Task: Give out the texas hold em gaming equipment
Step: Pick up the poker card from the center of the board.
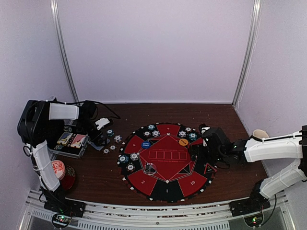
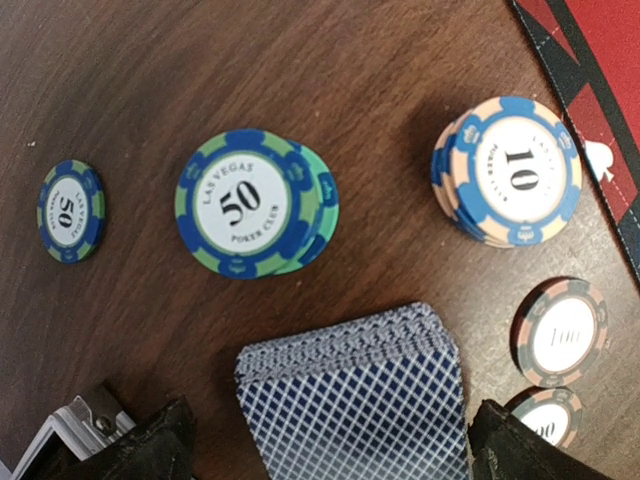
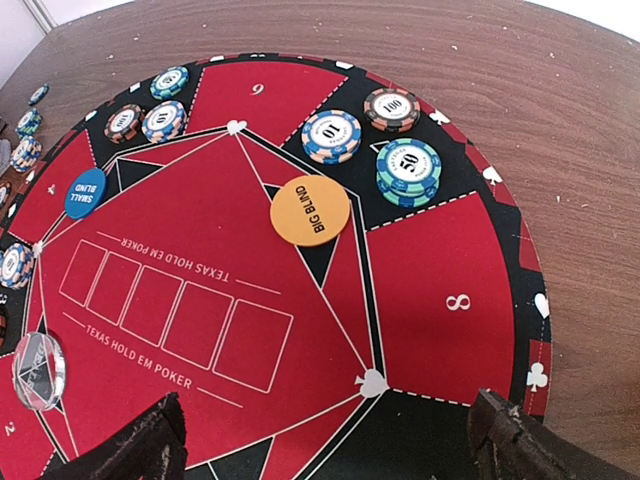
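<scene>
- Blue lattice-backed card deck [image 2: 355, 390] sits between spread, empty jaws of left gripper [image 2: 335, 448].
- Green-blue 50 chips [image 2: 255, 203] lie beside deck.
- Right gripper [image 3: 325, 445] is spread, empty, over round red-black mat [image 3: 440, 290]; orange round button [image 3: 310, 210] lies on it.

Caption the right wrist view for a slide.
Open right gripper above the poker mat; orange Big Blind button beside 10 stack, 50 stack and 100 stack.

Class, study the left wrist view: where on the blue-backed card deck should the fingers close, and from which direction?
Grip the deck across its two side edges, most likely coming straight down from above. It lies flat on the table, cards slightly splayed at the far end, so a side squeeze should gather them. The open fingers stand one to each side.
</scene>
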Robot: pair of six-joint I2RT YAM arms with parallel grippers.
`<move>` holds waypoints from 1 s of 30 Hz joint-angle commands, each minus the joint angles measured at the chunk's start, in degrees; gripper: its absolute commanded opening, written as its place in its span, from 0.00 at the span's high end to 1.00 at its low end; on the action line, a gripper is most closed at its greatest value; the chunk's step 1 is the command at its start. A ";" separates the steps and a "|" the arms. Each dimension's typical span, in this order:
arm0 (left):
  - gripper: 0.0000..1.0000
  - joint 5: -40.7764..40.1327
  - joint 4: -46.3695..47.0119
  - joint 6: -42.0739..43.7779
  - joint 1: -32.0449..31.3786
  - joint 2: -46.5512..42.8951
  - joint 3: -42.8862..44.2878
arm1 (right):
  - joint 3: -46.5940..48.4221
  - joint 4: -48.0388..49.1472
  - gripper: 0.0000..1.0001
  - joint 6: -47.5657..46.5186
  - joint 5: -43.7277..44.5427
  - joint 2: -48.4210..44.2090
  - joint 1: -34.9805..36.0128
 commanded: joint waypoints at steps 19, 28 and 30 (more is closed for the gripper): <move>0.11 -1.20 -1.82 -3.08 -0.67 3.47 -1.18 | -1.03 0.66 0.00 0.08 -0.51 -2.41 -0.06; 0.14 -0.28 -4.43 -4.43 -0.79 3.99 -1.03 | -0.90 0.73 0.00 0.15 -0.54 -1.99 -0.07; 0.15 -1.09 -4.45 -5.34 -0.84 4.08 -1.45 | -0.83 0.75 0.00 0.08 -0.61 -1.88 -0.05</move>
